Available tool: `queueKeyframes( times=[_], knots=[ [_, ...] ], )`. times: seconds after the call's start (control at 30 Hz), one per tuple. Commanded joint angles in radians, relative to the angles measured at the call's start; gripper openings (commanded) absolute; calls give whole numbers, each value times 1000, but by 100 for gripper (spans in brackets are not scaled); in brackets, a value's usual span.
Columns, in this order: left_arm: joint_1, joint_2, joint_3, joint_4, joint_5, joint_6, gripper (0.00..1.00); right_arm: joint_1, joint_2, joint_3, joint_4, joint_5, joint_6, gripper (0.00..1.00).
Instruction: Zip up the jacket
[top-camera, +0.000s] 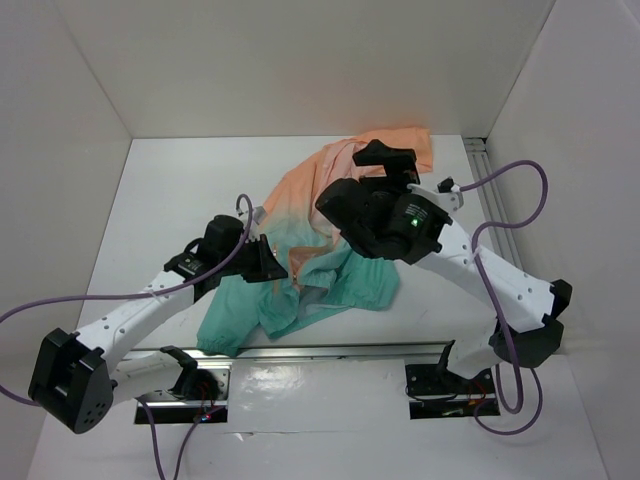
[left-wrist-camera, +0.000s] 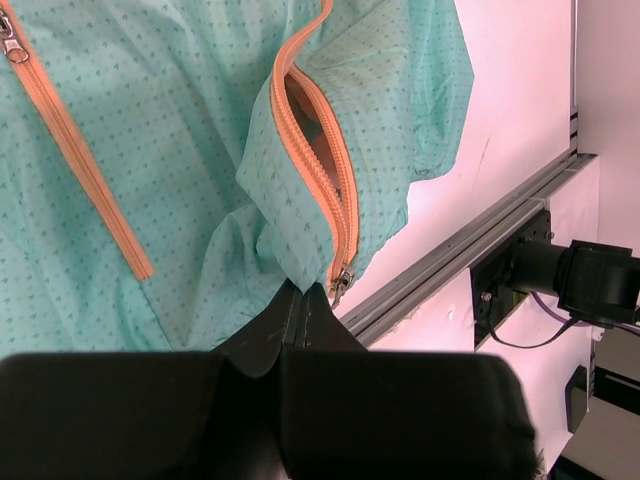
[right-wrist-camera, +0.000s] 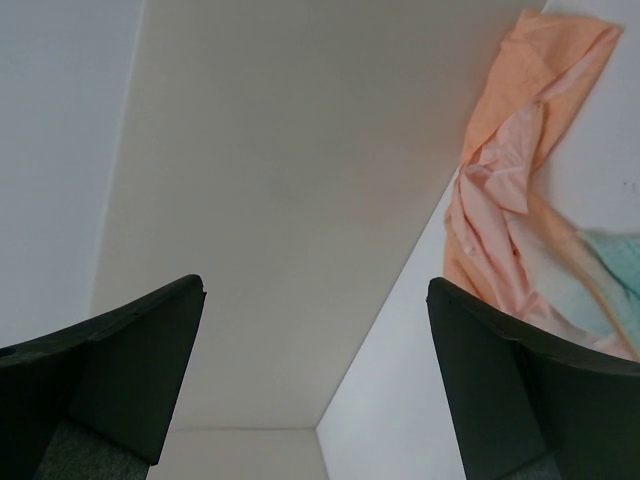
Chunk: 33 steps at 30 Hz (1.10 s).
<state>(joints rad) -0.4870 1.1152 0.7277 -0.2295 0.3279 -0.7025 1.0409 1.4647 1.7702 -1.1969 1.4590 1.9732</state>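
The jacket (top-camera: 330, 250) lies crumpled mid-table, peach-orange at the far end and teal-green toward me. My left gripper (top-camera: 274, 265) is shut on its teal bottom hem (left-wrist-camera: 300, 270), right beside the metal slider (left-wrist-camera: 342, 276) at the foot of the orange front zipper (left-wrist-camera: 322, 165). That zipper gapes open above the slider. The orange pocket zip (left-wrist-camera: 85, 170) runs diagonally at left. My right gripper (top-camera: 388, 152) hovers above the jacket's peach part, raised and pointing at the back wall. It is open (right-wrist-camera: 315, 380) with nothing between its fingers; peach fabric (right-wrist-camera: 505, 200) shows to its right.
An aluminium rail (top-camera: 340, 350) runs along the near table edge, seen close under the left gripper (left-wrist-camera: 470, 235). White walls enclose the table on three sides. A second rail (top-camera: 478, 150) lies at the back right. Purple cables (top-camera: 520, 180) loop off both arms.
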Motion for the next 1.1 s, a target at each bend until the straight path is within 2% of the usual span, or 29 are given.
queueKeyframes(
  times=[0.0,0.2,0.47,0.63,0.7,0.73,0.83,0.87,0.9,0.97,1.0,1.03,1.07],
  knots=[
    [-1,-22,33,13,8,20,0,33,-9,66,2,319,771,100],
    [-1,-22,33,13,8,11,0,90,0,150,-98,319,771,100],
    [-1,-22,33,13,17,2,0,203,-81,172,-98,319,771,100],
    [-10,-22,33,22,17,1,0,226,-106,172,-98,319,771,100],
    [-19,-22,33,22,17,1,0,226,-106,172,-107,319,715,100],
    [-19,-22,42,22,17,1,0,226,-92,182,-107,319,664,100],
    [-19,-22,42,22,17,1,0,226,-31,299,-107,319,304,100],
    [-19,-22,42,22,17,1,0,226,29,389,-107,319,185,100],
    [-19,-22,42,22,17,1,0,226,58,428,-107,319,-40,100],
    [-19,-12,42,22,17,1,0,217,138,532,-107,319,-248,100],
    [-19,-12,42,22,17,1,0,217,160,557,-107,319,-422,100],
    [-19,-12,42,22,17,1,0,203,177,567,-96,319,-512,100],
    [-28,-12,42,22,17,1,0,185,202,577,-72,319,-727,100]
  ],
)
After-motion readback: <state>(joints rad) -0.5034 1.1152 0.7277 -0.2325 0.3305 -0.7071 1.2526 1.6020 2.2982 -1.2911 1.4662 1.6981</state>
